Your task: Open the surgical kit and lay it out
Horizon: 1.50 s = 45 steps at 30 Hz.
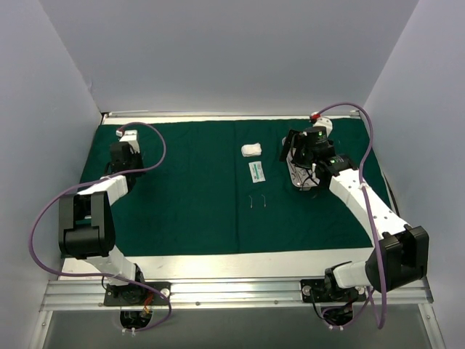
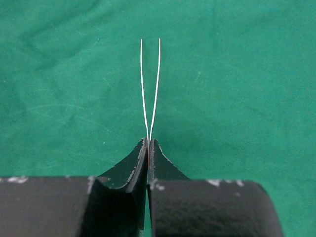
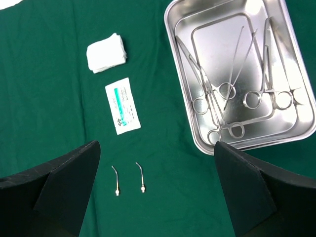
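your left fingers (image 2: 132,167) are clenched on the tweezers (image 2: 149,89) over the green cloth (image 2: 237,98); held only by the tail, they could twist or slip. your right fingers (image 3: 64,187) hang spread above the tray (image 3: 217,49), where crossed scissors (image 3: 205,94) may lift tangled.

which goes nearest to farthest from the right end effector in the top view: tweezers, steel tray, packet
1. steel tray, directly under the right end effector
2. packet, a little to its left
3. tweezers, far left, pinched in the shut left end effector
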{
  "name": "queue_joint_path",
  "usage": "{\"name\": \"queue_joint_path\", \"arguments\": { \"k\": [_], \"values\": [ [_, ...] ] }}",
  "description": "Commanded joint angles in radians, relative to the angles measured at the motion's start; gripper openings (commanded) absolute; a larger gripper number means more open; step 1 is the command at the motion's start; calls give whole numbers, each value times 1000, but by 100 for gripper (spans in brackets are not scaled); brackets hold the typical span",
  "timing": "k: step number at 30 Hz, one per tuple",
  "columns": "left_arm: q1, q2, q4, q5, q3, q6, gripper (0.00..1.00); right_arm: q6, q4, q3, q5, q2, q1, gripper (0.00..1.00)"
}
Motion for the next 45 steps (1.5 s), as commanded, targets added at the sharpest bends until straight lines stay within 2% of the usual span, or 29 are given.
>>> {"name": "queue_joint_path", "arguments": {
  "k": [1, 22, 26, 27, 30, 32, 33, 40, 45],
  "values": [
    [11, 12, 4, 22, 47, 12, 9, -10, 22, -8, -19, 12, -10, 95],
    [29, 48, -28, 25, 50, 48, 22, -15, 31, -32, -48, 18, -16, 94],
    [31, 36, -44, 39, 55, 27, 34, -15, 27, -34, -44, 19, -19, 94],
    [31, 32, -47, 39, 56, 27, 44, -15, 25, -32, -38, 19, -20, 94],
    [29, -20, -77, 37, 66, -42, 59, -10, 16, -25, -12, 25, -31, 94],
    [29, -54, -114, 27, 82, -62, 66, -1, 9, -19, -7, 36, -51, 94],
    [27, -95, -127, 20, 89, -82, 73, 5, 4, -14, -4, 51, -59, 94],
    [27, -280, -401, -104, 168, -204, 100, 63, -44, 60, 34, 188, -138, 85],
    [3, -402, -492, -151, 132, -269, 95, 93, -59, 132, 50, 323, -191, 75]
  ]
}}
